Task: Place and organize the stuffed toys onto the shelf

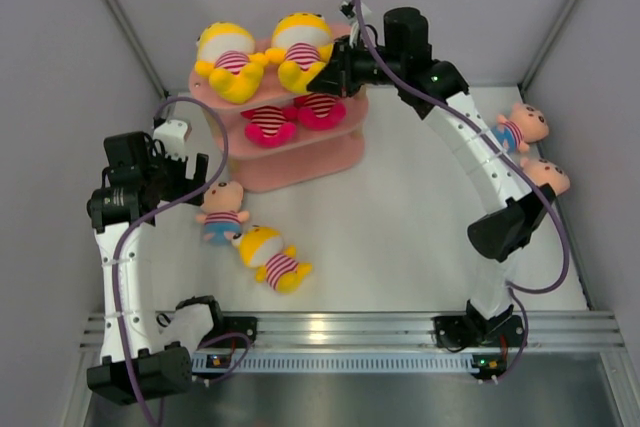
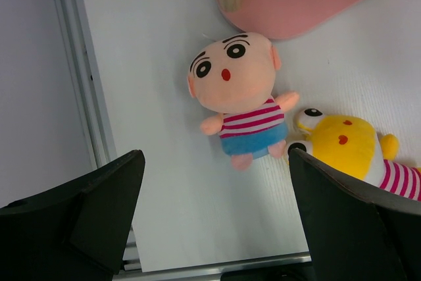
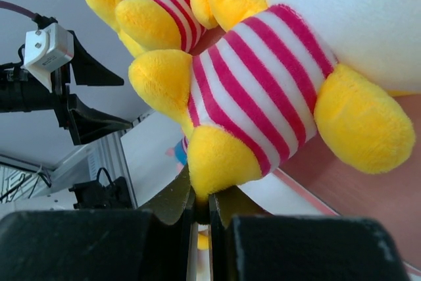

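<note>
Both arms rise from the bottom edge of the top view. Left gripper hangs at centre left, pointing at the peach doll, which lies face up on the table. A yellow doll lies just below and right of it, touching it. Right gripper reaches to the top tier of the shelf in the upper middle, at the right top doll. Beside that, touching, lies the left top doll. On the middle tier sit a left red toy and a right red toy, both striped and too hidden to identify. At the right edge, partly behind the right arm, lie an upper edge doll and a lower edge doll.

Left wrist view: the left gripper has its fingers wide apart at the lower corners, with nothing between them. The peach doll fills the centre. The yellow doll is at lower right, head against its foot, and the shelf base is at the top.

Right wrist view: the right gripper at the bottom is closed to a thin slit, and a yellow foot of the right top doll runs down into that slit, pinched. The left top doll is at upper left, the pink shelf board at lower right, and the spread left gripper at far left
</note>
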`<state>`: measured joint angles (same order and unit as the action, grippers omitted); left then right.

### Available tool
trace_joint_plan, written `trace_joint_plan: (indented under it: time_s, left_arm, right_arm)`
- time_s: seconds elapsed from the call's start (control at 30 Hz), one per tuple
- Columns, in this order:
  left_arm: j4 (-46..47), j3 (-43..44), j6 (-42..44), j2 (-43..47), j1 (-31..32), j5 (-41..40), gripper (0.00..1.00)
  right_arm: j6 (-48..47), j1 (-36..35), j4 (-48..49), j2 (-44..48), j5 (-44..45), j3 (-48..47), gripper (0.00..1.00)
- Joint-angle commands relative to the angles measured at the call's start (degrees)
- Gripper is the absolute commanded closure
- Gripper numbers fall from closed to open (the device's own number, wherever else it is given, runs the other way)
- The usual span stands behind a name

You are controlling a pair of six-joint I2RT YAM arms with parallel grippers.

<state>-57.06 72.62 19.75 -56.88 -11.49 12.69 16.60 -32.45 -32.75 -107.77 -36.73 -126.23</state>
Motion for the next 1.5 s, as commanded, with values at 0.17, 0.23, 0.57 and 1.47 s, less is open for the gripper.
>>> trace_joint_plan:
  time_s: [0.17,0.23,0.57,1.47]
  left_arm:
    - [0.19,0.86,0.82,0.81,-0.20,1.02,0.03]
    - [0.11,0.86,0.91,0.90,-0.20,0.94,0.03]
    - [0.19,0.24,1.08,1.07,-0.12,1.20,0.02]
    - [-1.30,-16.99,2.58,5.99,-0.12,-8.64,0.02]
  right_arm:
    - [0.01,2.56,-0.12,0.80,-2.29,-3.32,0.56]
    - [-0.08,3.00,0.49,2.47,-2.12,-2.27,0.49]
    - [-2.01,2.57,1.29,11.69,2.71,5.82,0.31]
    - [-5.18,-27.23,66.64,14.46,6.15,82.20,0.14]
